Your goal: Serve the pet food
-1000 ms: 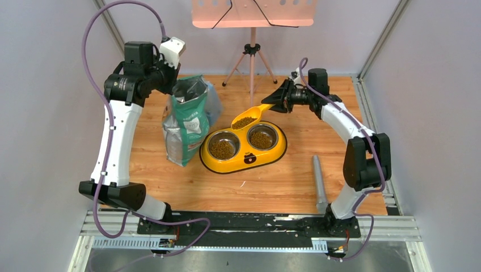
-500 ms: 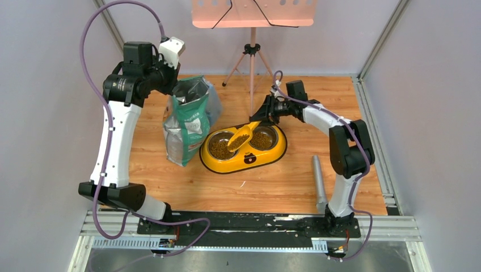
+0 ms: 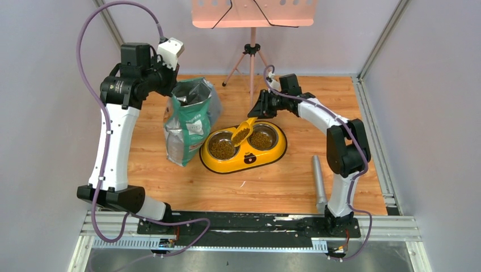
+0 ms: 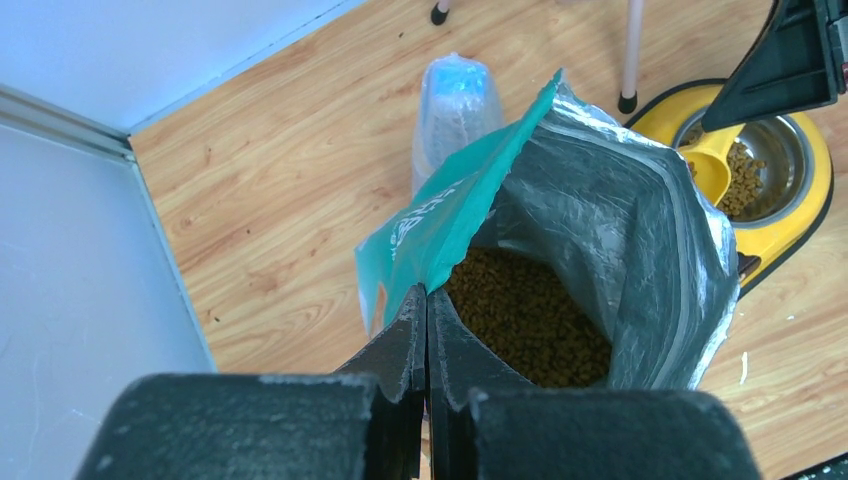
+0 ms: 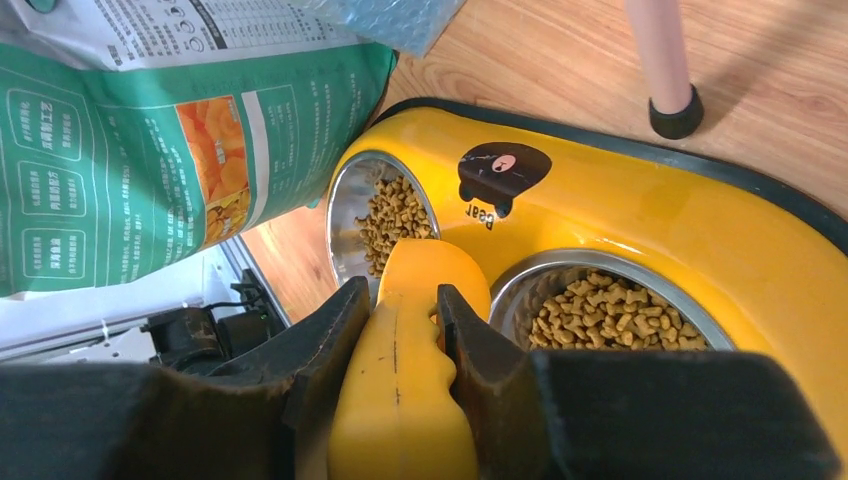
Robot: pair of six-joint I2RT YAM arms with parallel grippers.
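Grey walls close in a wooden floor [image 3: 272, 181], with a pink music stand [image 3: 252, 54] on its tripod at the back, beyond both pincers. Biggest on the boards is the green-and-white bag [image 3: 190, 127], upright and open-mouthed directly under the left pincer [image 4: 427, 300]. That pincer is closed, tips together right at the rim of the bag's mouth; whether foil is nipped between them cannot be told. White lettering on the teal flap and the fine print on the bag's side are too small to read; an orange picture panel sits among the print. Beneath and ahead of the right pincer [image 5: 400, 300] lies the yellow double feeder [image 3: 244, 157], just beside the bag. A grey tube [image 3: 319, 181] lies well behind that pincer, toward the arm's base. The right pincer clamps the handle of the yellow scoop [image 5: 425, 270], which tips downward from it over the feeder's bowl nearer the bag. Pet food [image 3: 221, 149] fills both steel bowls, loads the scoop and heaps inside the bag. Smallest, a black bear head [image 5: 495, 165] on the feeder carries the word "Bear".
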